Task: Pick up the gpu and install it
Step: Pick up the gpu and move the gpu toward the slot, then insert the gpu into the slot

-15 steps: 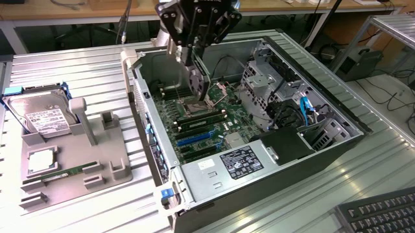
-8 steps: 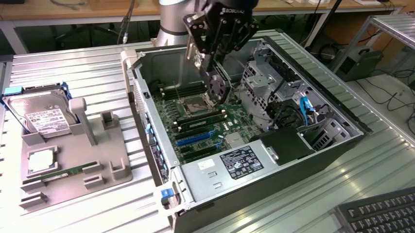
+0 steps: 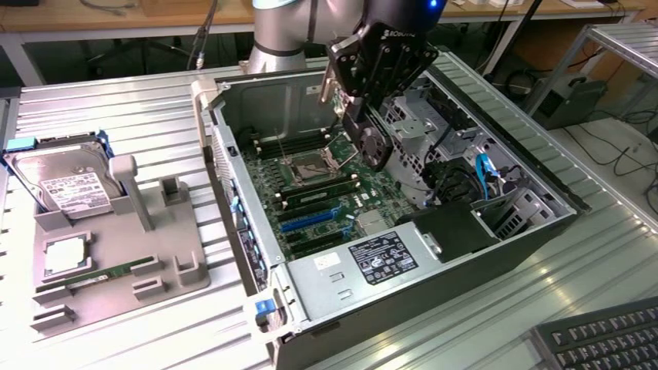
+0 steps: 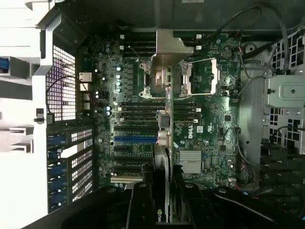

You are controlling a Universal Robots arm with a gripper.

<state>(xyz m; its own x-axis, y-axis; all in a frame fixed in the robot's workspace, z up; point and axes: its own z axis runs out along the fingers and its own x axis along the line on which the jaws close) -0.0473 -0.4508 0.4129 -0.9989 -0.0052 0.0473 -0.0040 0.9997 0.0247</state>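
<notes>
Claw clamps the gpu over the case; wrist view shows it edge-on above the motherboard

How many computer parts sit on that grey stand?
3: a hard drive at the stand's far end, a square chip midway, a green memory stick nearest the camera. Its posts might hide more.

gpu: edge-on, pinched in the gripper
behind it: motherboard, blue slot ending right by the card
</notes>
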